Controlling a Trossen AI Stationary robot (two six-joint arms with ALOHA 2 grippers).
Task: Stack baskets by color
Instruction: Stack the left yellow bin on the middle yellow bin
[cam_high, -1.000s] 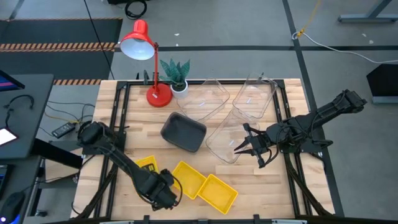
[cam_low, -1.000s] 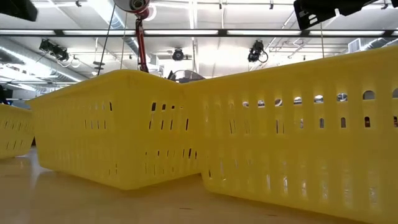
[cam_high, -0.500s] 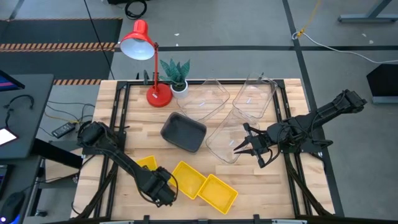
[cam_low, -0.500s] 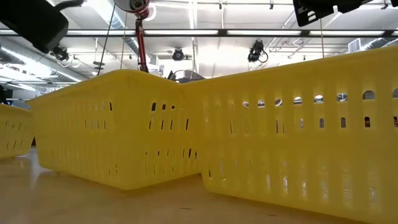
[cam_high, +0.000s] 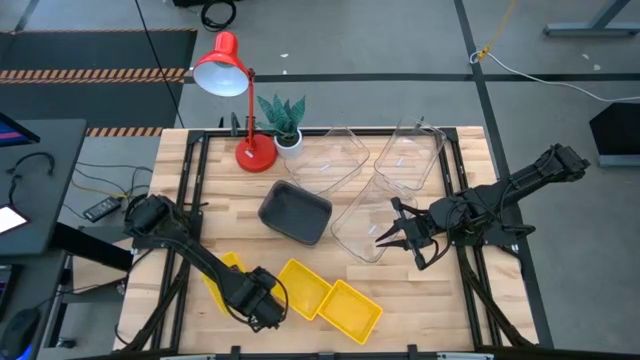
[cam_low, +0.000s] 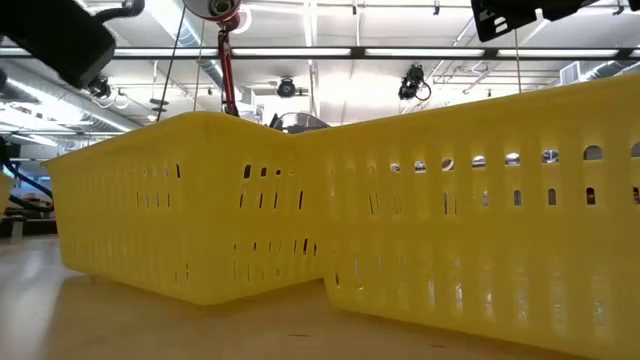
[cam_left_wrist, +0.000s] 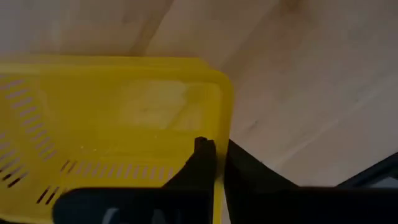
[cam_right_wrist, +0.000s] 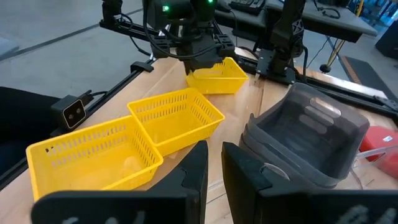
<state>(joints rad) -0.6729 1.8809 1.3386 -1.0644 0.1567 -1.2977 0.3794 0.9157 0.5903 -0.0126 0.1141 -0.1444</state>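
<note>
My left gripper (cam_high: 255, 303) (cam_left_wrist: 221, 146) points down near the table's front left, shut on a yellow basket (cam_high: 215, 282) (cam_right_wrist: 216, 77). Two more yellow baskets (cam_high: 305, 287) (cam_high: 350, 308) stand side by side on their bottoms to its right, and they fill the low view (cam_low: 190, 210) (cam_low: 480, 200). A dark grey basket (cam_high: 295, 213) sits mid-table. Three clear baskets (cam_high: 333, 160) (cam_high: 410, 158) (cam_high: 360, 225) lie at the back right. My right gripper (cam_high: 395, 238) (cam_right_wrist: 214, 152) hovers by the nearest clear one, with a narrow gap between its fingers and nothing in it. My left gripper pinches the yellow basket's wall just beside a rounded corner (cam_left_wrist: 219, 118). One finger (cam_left_wrist: 202, 158) is inside the basket and the other outside. The fingers come from above, pointing down. In the low view only a sliver of the basket (cam_low: 4, 190) shows, above the table top.
A red lamp (cam_high: 228, 70) and a small potted plant (cam_high: 283, 118) stand at the table's far left. Bare wood lies along the near edge in front of the yellow baskets and at the front right.
My left gripper has come down and moved a little toward the far edge, onto the yellow basket. That basket, which stood on the table at the left of the low view, has swung almost out of that view. In the high view it has turned about under the arm.
</note>
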